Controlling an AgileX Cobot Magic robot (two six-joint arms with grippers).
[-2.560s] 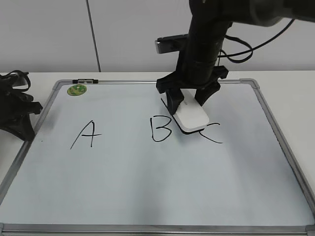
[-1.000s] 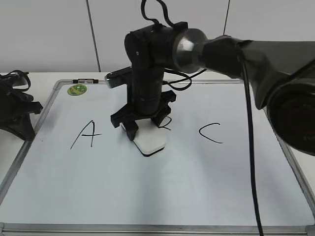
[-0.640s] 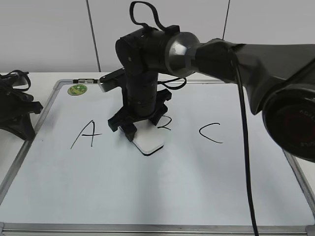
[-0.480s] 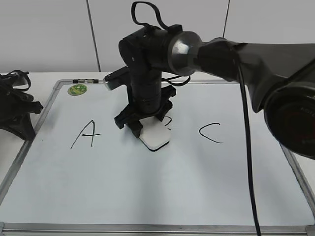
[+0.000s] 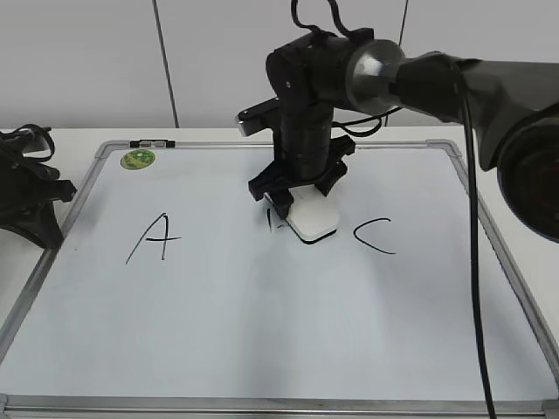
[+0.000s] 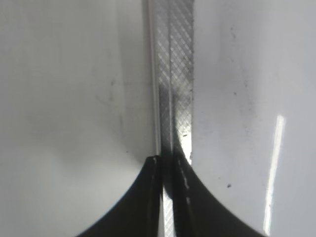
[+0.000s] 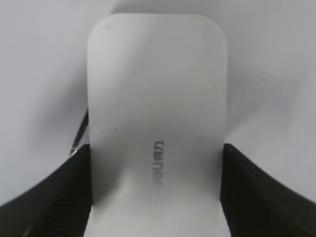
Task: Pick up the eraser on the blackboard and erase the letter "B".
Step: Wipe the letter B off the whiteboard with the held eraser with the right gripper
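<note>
Right gripper [image 5: 300,202] clamped on the eraser [image 5: 314,220] by both long sides, pressing it flat on the blackboard [image 5: 262,332] near centre, toward 12 o'clock. Only a short black remnant of the letter "B" [image 5: 270,219] visible at the eraser's 9 o'clock. Left gripper [image 6: 167,163] shut, empty, parked over the board's metal frame [image 6: 175,74] at 9 o'clock.
</note>
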